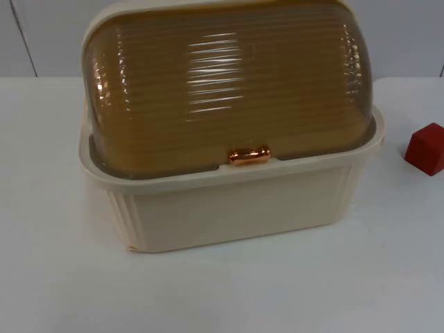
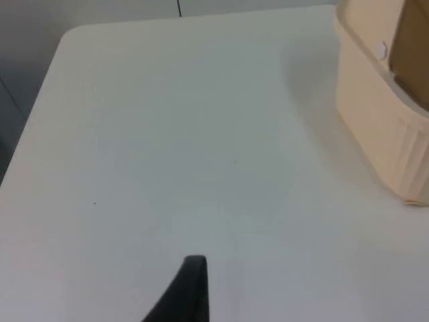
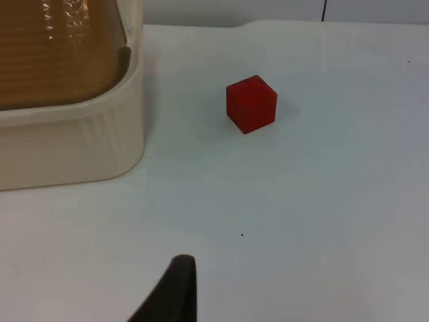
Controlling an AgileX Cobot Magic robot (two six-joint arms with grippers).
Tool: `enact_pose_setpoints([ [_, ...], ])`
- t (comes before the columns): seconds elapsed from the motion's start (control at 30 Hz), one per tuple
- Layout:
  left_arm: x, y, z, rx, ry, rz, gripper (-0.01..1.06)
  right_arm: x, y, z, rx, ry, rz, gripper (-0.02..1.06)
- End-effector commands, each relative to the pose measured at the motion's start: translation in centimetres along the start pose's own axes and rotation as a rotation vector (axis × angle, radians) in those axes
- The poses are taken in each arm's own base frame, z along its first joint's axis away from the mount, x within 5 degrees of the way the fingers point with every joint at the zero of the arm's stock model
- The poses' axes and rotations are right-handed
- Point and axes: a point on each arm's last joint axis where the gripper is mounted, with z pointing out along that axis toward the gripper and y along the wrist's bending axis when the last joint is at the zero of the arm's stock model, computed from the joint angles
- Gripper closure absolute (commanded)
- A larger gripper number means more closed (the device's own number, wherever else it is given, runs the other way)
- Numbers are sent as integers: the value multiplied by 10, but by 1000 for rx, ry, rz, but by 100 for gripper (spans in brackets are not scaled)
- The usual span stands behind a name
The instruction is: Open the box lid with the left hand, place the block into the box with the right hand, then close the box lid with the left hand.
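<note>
The cream ribbed plastic box (image 1: pixel 236 208) sat mid-table, its amber see-through domed lid (image 1: pixel 229 83) down – opening not begun, left gripper (image 2: pixel 191 292) off beside it, right gripper (image 3: pixel 175 288) near the small red cube block (image 3: pixel 251 104) – grips untellable, copper handle (image 1: pixel 249 155) next.

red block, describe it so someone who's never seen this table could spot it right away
Start from the big cream box with the ribbed amber lid, shut, in the middle of the white table. On the bare table beside the box, on the right arm's side and apart from it, sits the red block. It is a small cube, the one bright red thing here.
</note>
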Motion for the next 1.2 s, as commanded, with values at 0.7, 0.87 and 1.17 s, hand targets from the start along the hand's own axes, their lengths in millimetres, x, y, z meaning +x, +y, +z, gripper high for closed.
enact_pose_setpoints([
  [0.7,-63,6,-13,-32,-102,-54,0,-59,-4,-15,47,-35,74,0],
  [0.87,-99,8,-14,-36,-200,-52,0,-97,-6,-15,57,-59,82,0],
  [1.17,-144,11,17,-53,-167,-32,0,-159,-7,23,79,-61,63,0],
])
